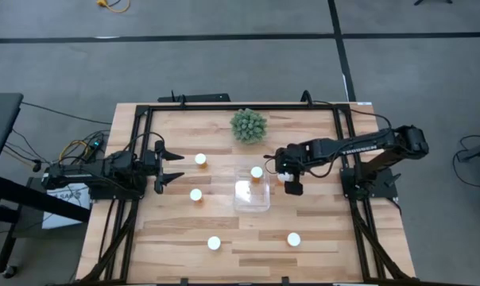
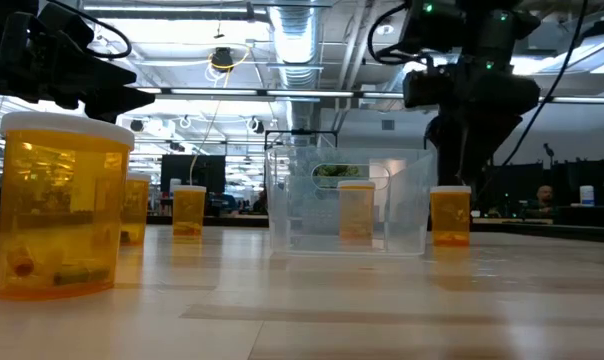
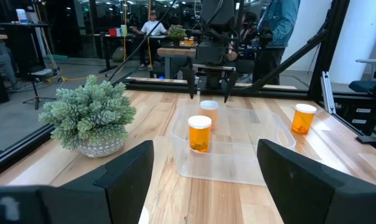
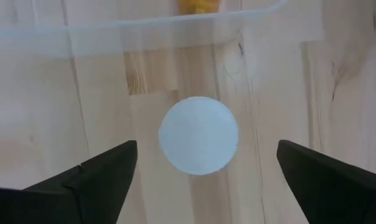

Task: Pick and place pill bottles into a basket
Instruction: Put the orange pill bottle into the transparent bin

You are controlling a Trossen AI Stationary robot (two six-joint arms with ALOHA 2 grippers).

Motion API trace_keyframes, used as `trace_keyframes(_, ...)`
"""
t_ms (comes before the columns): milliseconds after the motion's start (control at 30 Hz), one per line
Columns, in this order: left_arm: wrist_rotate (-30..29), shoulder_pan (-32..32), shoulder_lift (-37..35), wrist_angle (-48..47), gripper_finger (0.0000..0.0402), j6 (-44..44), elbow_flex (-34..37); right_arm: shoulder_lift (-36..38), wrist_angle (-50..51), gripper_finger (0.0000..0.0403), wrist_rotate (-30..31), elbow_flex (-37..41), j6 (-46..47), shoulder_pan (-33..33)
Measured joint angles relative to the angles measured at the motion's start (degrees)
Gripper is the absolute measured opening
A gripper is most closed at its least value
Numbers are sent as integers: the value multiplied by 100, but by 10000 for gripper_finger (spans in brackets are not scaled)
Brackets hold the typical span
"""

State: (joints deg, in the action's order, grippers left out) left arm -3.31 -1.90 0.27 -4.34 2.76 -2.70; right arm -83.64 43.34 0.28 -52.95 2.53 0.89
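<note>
The right gripper, fingers spread wide, hovers over a pill bottle just beside the basket; left gripper waits apart, fingers spread.

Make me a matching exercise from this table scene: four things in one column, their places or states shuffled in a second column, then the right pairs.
Things:
1. green plant
2. bottle in the clear bin
3. right gripper
4. left gripper

Places or states:
A. open, waiting at the table's left side, with nothing between its fingers
B. stands on the far part of the table, behind the clear bin
C. open, directly above a white-capped bottle just outside the bin's right wall
D. upright inside see-through walls

Pairs: 1-B, 2-D, 3-C, 4-A
</note>
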Motion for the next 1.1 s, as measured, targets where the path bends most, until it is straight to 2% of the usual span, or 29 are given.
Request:
trace_keyframes(433, -2, 1, -2, 0, 277, 0, 0, -1024, -234, 377, -60, 0, -196, 0)
trace_keyframes(800, 0, -1, 0, 0, 277, 0, 0, -957, -314, 318, -38, -104, -256, 0)
trace_keyframes(1100, -2, 1, 0, 0, 277, 0, 0, -957, -294, 287, -38, -168, -300, 9)
